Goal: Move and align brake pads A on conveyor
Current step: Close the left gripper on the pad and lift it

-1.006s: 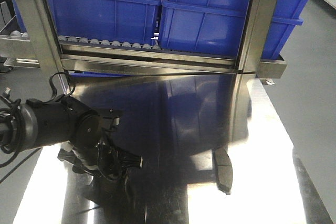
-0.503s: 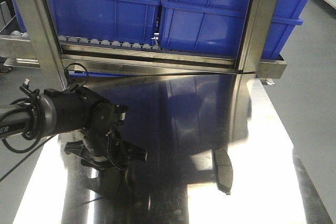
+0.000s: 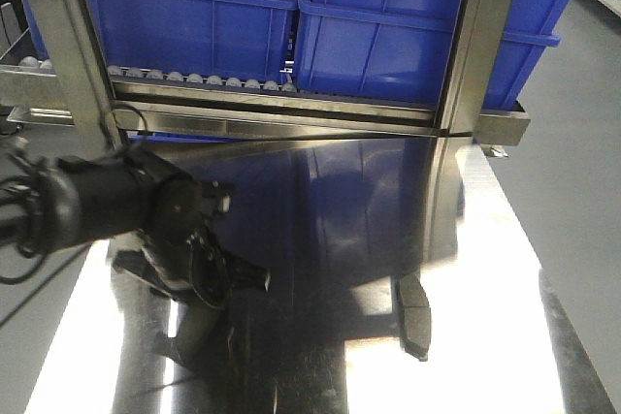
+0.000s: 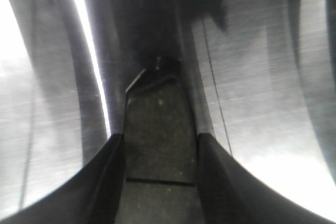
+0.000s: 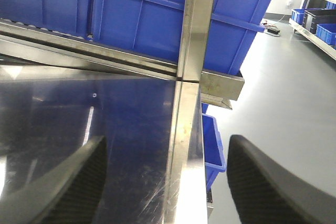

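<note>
Left claw [image 4: 160,136] clamps one brake pad [image 4: 157,114] lengthwise. A second pad [image 3: 412,315] lies at its 3 o'clock on the steel table [image 3: 485,239], long axis 12-to-6, nearer the wide-open right claw [image 5: 167,144].

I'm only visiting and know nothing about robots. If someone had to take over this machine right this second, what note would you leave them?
Left hand: shut on one brake pad, low over the left side of the steel tabletop.
Right hand: open and empty, by the tabletop's right edge.
A second brake pad lies flat on the tabletop, right of centre, with no hand near it.
Done: one pad appears to be picked up. A roller conveyor is in view under the blue bins, but no third pad.
Left: carry the held pad to the conveyor and align it, then fetch the pad on the tabletop and any others.
</note>
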You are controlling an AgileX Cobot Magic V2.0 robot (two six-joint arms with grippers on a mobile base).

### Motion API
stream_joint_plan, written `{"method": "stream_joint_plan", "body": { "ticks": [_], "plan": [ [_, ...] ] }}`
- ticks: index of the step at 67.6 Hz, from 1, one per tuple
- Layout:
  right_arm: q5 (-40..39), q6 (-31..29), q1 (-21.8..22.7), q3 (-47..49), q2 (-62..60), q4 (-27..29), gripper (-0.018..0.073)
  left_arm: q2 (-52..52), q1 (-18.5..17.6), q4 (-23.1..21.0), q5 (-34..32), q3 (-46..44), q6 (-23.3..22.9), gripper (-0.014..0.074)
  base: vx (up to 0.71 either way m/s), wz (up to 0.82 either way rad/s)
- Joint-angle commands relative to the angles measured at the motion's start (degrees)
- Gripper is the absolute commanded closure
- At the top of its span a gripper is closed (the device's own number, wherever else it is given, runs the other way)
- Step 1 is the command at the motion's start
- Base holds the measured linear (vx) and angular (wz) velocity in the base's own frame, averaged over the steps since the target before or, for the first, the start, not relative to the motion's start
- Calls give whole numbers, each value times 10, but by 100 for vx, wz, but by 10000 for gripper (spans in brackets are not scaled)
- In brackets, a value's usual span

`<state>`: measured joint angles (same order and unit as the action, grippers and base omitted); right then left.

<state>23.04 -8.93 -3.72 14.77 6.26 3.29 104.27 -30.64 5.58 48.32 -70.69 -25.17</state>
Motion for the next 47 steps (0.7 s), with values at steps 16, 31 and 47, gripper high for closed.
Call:
{"method": "stream_joint_plan", "body": {
  "ticks": [16, 31, 47],
  "plan": [
    [-40, -2, 2, 15, 6, -4, 92, -195, -3, 98, 2, -14, -7, 604, 0, 0],
    [-40, -2, 2, 15, 6, -4, 92, -310, 1, 145, 5, 31, -16, 603, 0, 0],
    [-40, -2, 2, 15, 6, -4, 92, -487, 4, 172, -47, 169, -29, 603, 0, 0]
  ]
}}
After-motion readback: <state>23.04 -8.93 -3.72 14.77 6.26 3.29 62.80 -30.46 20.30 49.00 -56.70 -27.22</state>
